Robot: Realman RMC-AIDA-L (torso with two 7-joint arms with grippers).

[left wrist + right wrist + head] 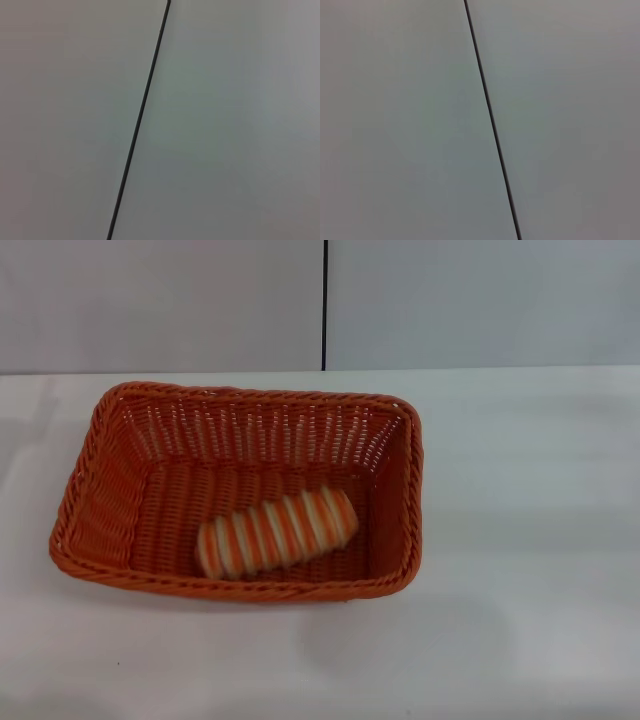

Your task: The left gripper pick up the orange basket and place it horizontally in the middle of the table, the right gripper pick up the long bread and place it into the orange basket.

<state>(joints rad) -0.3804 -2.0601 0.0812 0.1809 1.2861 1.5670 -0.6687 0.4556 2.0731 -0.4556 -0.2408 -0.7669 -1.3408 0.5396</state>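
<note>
The orange basket rests on the white table, its long side running left to right, a little left of the middle in the head view. Inside it lies the long bread, cream with orange-brown stripes, slanting across the basket floor toward the near rim. Neither gripper shows in the head view. Both wrist views show only a pale grey wall with one thin dark seam, and no fingers.
A grey wall panel with a dark vertical seam stands behind the table's far edge. Bare white tabletop lies to the right of the basket and in front of it.
</note>
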